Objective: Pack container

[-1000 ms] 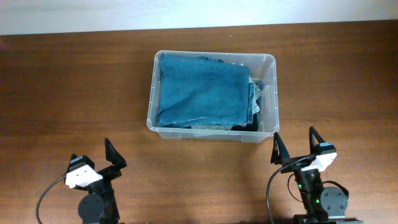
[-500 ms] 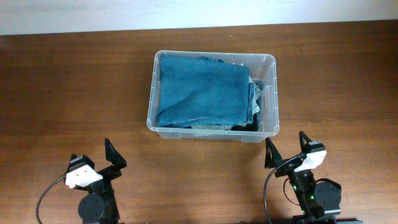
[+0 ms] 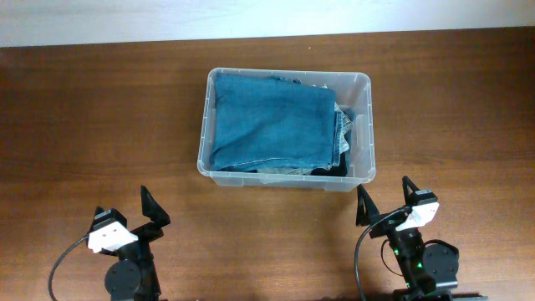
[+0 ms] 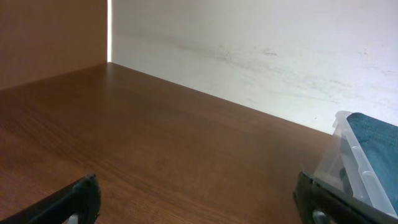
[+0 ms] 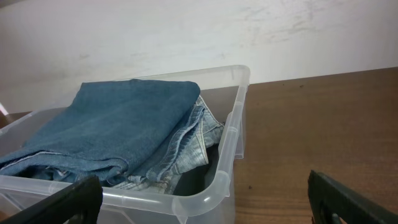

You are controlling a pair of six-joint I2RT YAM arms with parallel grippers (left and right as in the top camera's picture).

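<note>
The clear plastic container [image 3: 369, 125] stands at the table's middle back, holding folded blue jeans [image 3: 272, 121] that fill most of it. My left gripper [image 3: 124, 209] is open and empty near the front left, well clear of the container. My right gripper [image 3: 384, 191] is open and empty just in front of the container's front right corner. In the right wrist view the container's rim [image 5: 239, 118] and the jeans [image 5: 118, 124] lie close ahead between the spread fingers [image 5: 62, 202]. The left wrist view shows the container's corner [image 4: 348, 162] at the far right, past the right finger [image 4: 317, 199].
Brown wooden table [image 3: 100, 117] stretches to both sides of the container. A pale wall [image 4: 261, 43] runs along the table's far edge. Both arm bases sit at the near edge.
The right gripper has drawn back a little toward the near edge and to the left, then held still. Left arm, container and jeans are unchanged.
</note>
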